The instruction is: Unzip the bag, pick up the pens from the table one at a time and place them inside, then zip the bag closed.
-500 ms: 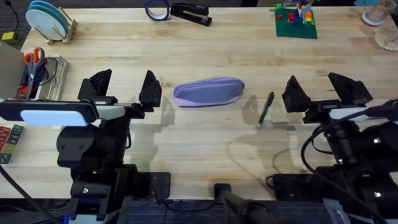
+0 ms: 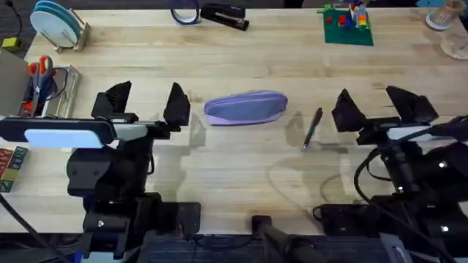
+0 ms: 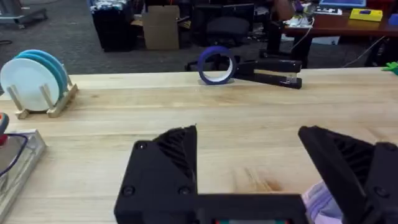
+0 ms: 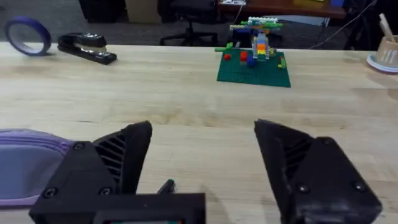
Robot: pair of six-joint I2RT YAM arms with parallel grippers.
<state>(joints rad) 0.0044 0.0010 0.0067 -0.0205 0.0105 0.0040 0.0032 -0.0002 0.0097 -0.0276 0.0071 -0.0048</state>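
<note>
The lavender bag (image 2: 245,107) lies lengthwise at the middle of the table (image 2: 248,58), its zipper shut along the top. A slim dark pen (image 2: 312,128) rests just right of it. My left gripper (image 2: 146,102) hovers open to the left of the bag, whose end peeks past one finger (image 3: 320,202) in the left wrist view. My right gripper (image 2: 376,106) stands open to the right of the pen; in the right wrist view the bag (image 4: 28,162) and the pen's tip (image 4: 166,186) show beside its fingers.
At the far edge sit a purple tape ring (image 2: 185,10), a black stapler (image 2: 224,15) and a green brick plate (image 2: 347,24). A plate rack (image 2: 58,25) and a tray with scissors (image 2: 40,80) stand at the left.
</note>
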